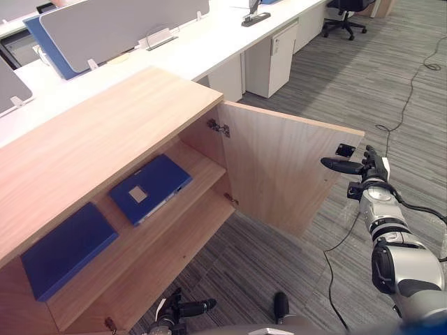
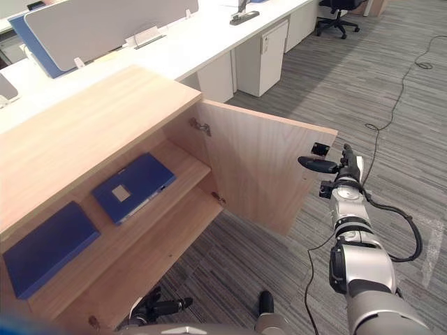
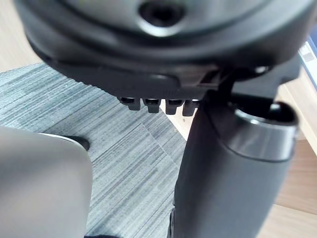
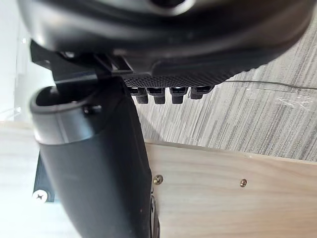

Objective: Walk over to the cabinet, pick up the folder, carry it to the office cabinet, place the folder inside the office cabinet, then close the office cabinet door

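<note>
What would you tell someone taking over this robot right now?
Right robot hand: open, empty, by the outer edge of the cabinet door; contact unclear.
Left robot hand: open, empty, low near the cabinet's foot.
On the shelf inside, lying flat: a labelled folder and a plain folder, both blue.
Done: folder is in the cabinet.
Left: swing the wide-open door shut.

Right arm, at 4 o'clock in the head view: rounded silver-grey shells joined by black collars, narrowing to a banded silver wrist. Right hand: matte black with a small white patch. Left hand, at 6 o'clock: likewise black. Close up, the right thumb is a smooth dark tube; the palm edge is finely stippled.
</note>
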`<state>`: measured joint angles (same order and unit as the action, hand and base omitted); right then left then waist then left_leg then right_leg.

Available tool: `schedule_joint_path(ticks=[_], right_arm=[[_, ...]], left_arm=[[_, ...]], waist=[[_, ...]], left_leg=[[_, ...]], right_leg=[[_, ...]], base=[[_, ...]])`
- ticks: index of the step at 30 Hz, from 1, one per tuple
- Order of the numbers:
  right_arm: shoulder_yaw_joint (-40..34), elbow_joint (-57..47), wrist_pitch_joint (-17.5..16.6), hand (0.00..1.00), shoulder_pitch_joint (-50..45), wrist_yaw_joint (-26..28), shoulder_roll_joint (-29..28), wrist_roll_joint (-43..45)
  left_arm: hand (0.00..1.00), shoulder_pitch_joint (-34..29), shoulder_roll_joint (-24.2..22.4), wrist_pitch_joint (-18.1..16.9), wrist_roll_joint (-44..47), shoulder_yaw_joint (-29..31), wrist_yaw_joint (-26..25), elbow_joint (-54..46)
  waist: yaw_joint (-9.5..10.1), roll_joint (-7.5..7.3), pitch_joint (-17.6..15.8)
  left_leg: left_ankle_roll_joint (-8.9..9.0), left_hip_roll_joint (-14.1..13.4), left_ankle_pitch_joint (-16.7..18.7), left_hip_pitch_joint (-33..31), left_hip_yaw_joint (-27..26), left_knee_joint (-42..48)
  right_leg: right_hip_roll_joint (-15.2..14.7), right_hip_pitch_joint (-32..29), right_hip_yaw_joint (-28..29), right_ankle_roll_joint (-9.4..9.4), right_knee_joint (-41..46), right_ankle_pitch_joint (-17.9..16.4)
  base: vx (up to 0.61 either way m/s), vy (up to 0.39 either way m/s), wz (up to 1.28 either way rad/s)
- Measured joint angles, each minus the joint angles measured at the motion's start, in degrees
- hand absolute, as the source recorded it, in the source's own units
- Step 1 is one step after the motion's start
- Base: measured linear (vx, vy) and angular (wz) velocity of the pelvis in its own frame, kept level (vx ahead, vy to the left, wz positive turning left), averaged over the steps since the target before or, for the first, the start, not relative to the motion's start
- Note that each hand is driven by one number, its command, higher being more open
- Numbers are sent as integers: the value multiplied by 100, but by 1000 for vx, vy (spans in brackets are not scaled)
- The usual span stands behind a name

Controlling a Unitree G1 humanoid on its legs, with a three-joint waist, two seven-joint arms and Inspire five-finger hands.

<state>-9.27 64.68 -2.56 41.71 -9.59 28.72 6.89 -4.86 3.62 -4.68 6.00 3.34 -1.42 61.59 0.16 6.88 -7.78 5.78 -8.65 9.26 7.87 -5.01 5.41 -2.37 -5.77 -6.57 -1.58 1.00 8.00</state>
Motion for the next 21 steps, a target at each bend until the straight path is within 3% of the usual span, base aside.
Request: schedule_joint_path(ticks=[3,4,6,7,8,9,11,13,14,15,17,21], right_arm=[[296,-208,-4,100,-1,28,-12,2],[447,-478,4,100,-18,28,-87,3],[717,-1137,1,100,-115,60,-277,2],[944,-1757,-32,100,-229,102,-445,-1],[974,-1911,-47,100,-232,106,-502,-1],[1064,-2090,-64,100,-231,99,-575,-1],[1174,-2317,-120,100,-231,131,-670,4],[1309,-2459,-125,100,-240,210,-658,2],[1433,-2612,-141,100,-375,285,-839,5],[1561,-2696,-155,100,-502,325,-861,6],[1717,-2698,-181,100,-623,471,-821,7],[2108,-2693,-217,100,-763,622,-575,9]], left_arm=[[100,94,61,0,-32,268,-42,34],[100,125,42,-20,-42,546,-81,30],[100,41,-21,-16,-114,824,-163,58],[100,-147,-58,-15,-183,1035,-209,53],[100,-180,-103,-23,-183,1192,-199,45],[100,-208,-163,-26,-192,1394,-209,25],[100,-323,-203,-38,-203,1463,-217,-21],[100,-384,-303,-56,-215,1562,-214,-37],[100,-454,-327,-81,-213,1745,-227,35],[100,-497,-258,-114,-217,1834,-232,34],[100,-500,-204,-92,-281,1783,-237,84],[100,-494,-173,-104,-531,1379,-187,114]], waist=[[8,-160,-156],[70,-201,-228],[113,-208,-307],[128,-219,-326],[143,-233,-336],[135,-243,-340],[173,-258,-308],[261,-117,-189],[398,-264,-111],[356,-418,-21],[303,-470,39],[254,-298,215]], left_leg=[[29,21,19,-497,108,1031],[-25,19,0,-876,156,1915],[-328,50,-201,-1219,472,2826],[-249,175,-180,-1317,907,3193],[-146,225,62,-1309,1087,3226],[5,363,440,-1305,1392,3162],[171,611,803,-1241,2031,2627],[-57,564,802,-1161,2154,1669],[-258,403,710,-1163,1777,1527],[-272,469,671,-1110,1675,1428],[-254,494,472,-811,1554,1028],[-260,547,242,-478,1438,468]], right_leg=[[-42,-159,199,-4,271,-156],[-32,-154,320,0,279,-160],[57,-24,591,4,100,-163],[145,141,848,3,-136,-159],[169,123,957,17,-97,-131],[226,66,1097,28,-6,-117],[366,-92,1343,37,123,-104],[638,-256,1555,35,51,-104],[770,-465,1788,88,426,-71],[723,-508,1882,43,591,-180],[669,-368,1997,15,461,-128],[622,-325,2115,-4,343,-128]], base=[[-102,-17,2],[-143,-58,-58],[-82,-43,-85],[15,9,-81],[32,34,-78],[25,55,-41],[6,123,-72],[-15,203,-115],[20,188,-102],[66,166,-94],[140,87,-28],[142,86,-14]])
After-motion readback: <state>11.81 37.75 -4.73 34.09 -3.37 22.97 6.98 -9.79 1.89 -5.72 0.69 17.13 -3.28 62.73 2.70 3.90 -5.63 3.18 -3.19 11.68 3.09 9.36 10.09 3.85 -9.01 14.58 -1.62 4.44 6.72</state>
